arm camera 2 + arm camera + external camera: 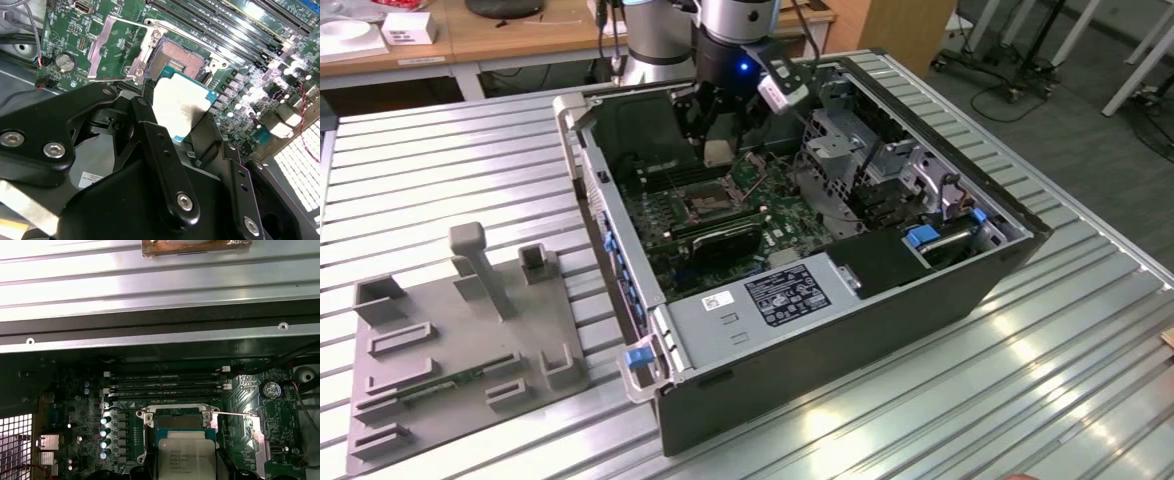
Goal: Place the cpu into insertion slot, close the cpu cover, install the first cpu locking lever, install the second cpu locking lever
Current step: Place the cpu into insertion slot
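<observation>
The gripper [180,122] is pinching the cpu [182,105] by opposite edges between its 2 black fingers [150,135]. It is holding the chip a little way above the insertion slot [182,59]; they are not touching. The cpu cover [107,47] is lying flipped open on the green motherboard [65,30]. If the chip is going down offset or skewed, it is risking bent socket contacts or a corner riding on the silvery rim. A slipping grip would be dropping it onto the board.
</observation>
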